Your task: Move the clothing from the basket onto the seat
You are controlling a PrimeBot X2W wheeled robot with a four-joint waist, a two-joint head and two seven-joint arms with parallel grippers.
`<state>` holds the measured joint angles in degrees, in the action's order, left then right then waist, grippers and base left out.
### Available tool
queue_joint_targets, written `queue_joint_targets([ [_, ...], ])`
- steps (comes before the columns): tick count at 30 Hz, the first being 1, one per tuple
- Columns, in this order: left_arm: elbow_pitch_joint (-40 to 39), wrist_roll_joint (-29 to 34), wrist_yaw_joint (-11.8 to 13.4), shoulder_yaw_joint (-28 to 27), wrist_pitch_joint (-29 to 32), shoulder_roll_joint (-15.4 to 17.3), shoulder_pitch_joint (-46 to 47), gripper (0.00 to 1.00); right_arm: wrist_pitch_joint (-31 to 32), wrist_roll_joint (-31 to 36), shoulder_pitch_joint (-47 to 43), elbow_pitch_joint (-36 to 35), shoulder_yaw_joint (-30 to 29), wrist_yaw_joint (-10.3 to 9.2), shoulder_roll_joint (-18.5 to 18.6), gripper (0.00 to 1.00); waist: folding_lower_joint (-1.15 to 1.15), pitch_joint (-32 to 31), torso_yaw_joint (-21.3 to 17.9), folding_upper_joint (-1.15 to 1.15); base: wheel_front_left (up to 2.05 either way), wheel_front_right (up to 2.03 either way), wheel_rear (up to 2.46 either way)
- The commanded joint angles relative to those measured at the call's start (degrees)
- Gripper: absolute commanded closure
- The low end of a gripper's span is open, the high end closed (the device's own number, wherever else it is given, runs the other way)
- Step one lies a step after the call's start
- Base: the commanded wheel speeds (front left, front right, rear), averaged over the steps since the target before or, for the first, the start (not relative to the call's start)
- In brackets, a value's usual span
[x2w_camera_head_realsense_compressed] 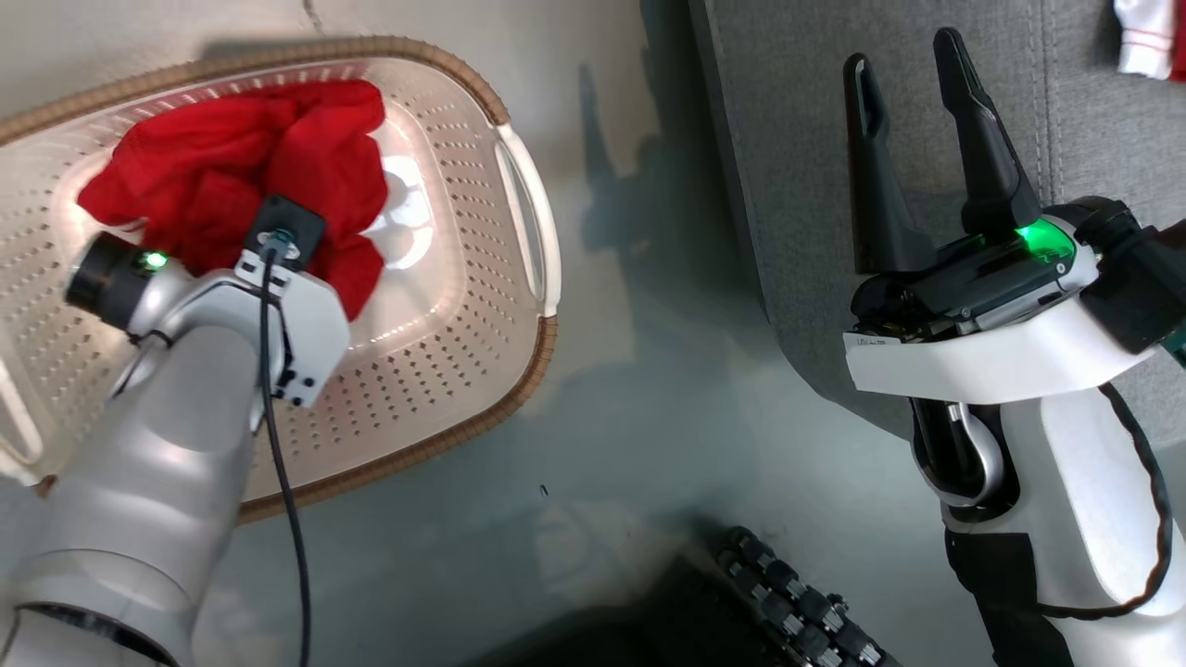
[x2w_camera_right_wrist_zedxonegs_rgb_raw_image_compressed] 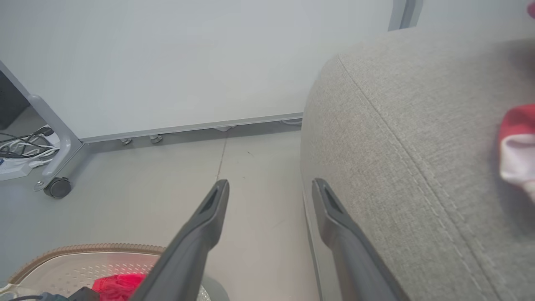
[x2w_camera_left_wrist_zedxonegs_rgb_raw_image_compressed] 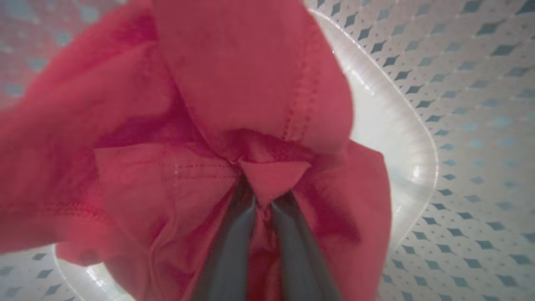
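Observation:
A crumpled red garment (x2w_camera_head_realsense_compressed: 241, 171) lies in the cream perforated basket (x2w_camera_head_realsense_compressed: 463, 306) on the floor at the left. My left arm reaches down into it. In the left wrist view my left gripper (x2w_camera_left_wrist_zedxonegs_rgb_raw_image_compressed: 263, 200) is shut on a pinched fold of the red clothing (x2w_camera_left_wrist_zedxonegs_rgb_raw_image_compressed: 234, 96), its two dark fingers (x2w_camera_left_wrist_zedxonegs_rgb_raw_image_compressed: 234, 246) close together. My right gripper (x2w_camera_head_realsense_compressed: 913, 74) stands open with nothing in it over the edge of the grey seat (x2w_camera_head_realsense_compressed: 1093, 139). More red and white clothing (x2w_camera_head_realsense_compressed: 1149, 37) lies on the seat at the top right, seen as clothing (x2w_camera_right_wrist_zedxonegs_rgb_raw_image_compressed: 518, 146) in the right wrist view.
Shiny grey floor (x2w_camera_head_realsense_compressed: 649, 389) separates basket and seat. The robot's wheeled base (x2w_camera_head_realsense_compressed: 797, 602) shows at the bottom. In the right wrist view a white wall panel (x2w_camera_right_wrist_zedxonegs_rgb_raw_image_compressed: 188, 62), a castor leg (x2w_camera_right_wrist_zedxonegs_rgb_raw_image_compressed: 56, 186) and cables (x2w_camera_right_wrist_zedxonegs_rgb_raw_image_compressed: 21, 146) stand beyond the basket (x2w_camera_right_wrist_zedxonegs_rgb_raw_image_compressed: 83, 255).

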<state>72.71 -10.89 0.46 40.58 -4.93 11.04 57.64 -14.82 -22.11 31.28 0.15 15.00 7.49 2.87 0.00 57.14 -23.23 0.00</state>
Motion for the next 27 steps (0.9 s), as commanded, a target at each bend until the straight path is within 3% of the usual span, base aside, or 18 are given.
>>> queue_joint_targets([
  [1, -0.54, -0.88, -0.49, -0.25, -2.07, -0.78, -1.16, 1.00, -0.51, 0.94, -0.20, 0.22, -0.78, 0.01, 0.17, 0.00, 0.00, -2.65, 1.80, 0.00, 0.00, 0.00, 0.00],
  [15, -7.97, -7.56, -3.56, -3.55, -10.28, -7.04, -9.82, 1.00, 4.20, 7.46, -6.50, -0.34, -6.45, 0.00, 0.22, 0.00, 0.00, -17.88, 11.22, 0.00, 0.00, 0.00, 0.00],
  [27, -30.13, -10.02, -2.34, -9.73, -10.33, -6.75, -23.35, 1.00, 10.41, 9.70, -14.84, -2.53, -9.76, 0.01, 0.23, 0.00, 0.00, -31.61, 16.62, 0.00, 0.00, 0.00, 0.00],
])
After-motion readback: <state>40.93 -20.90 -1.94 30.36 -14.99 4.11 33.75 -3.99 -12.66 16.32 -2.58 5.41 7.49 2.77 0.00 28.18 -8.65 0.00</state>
